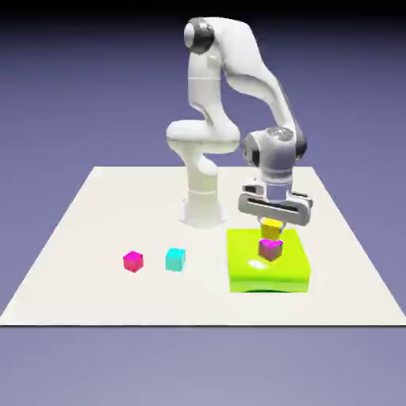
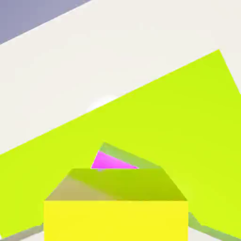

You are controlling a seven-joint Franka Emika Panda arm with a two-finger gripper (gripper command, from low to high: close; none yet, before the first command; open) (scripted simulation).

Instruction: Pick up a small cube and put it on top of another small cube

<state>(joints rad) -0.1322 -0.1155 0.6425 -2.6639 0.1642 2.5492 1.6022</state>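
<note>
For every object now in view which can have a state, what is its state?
Yellow cube: between the pincer's tips, above the dark purple cube.
Pincer: closed on the yellow cube.
Dark purple cube: magenta face up, on the green block.
Green block: flat on the table.
Cyan cube, pink-magenta cube: resting on the table.

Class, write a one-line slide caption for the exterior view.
End effector holding a yellow cube above a purple cube.
</note>
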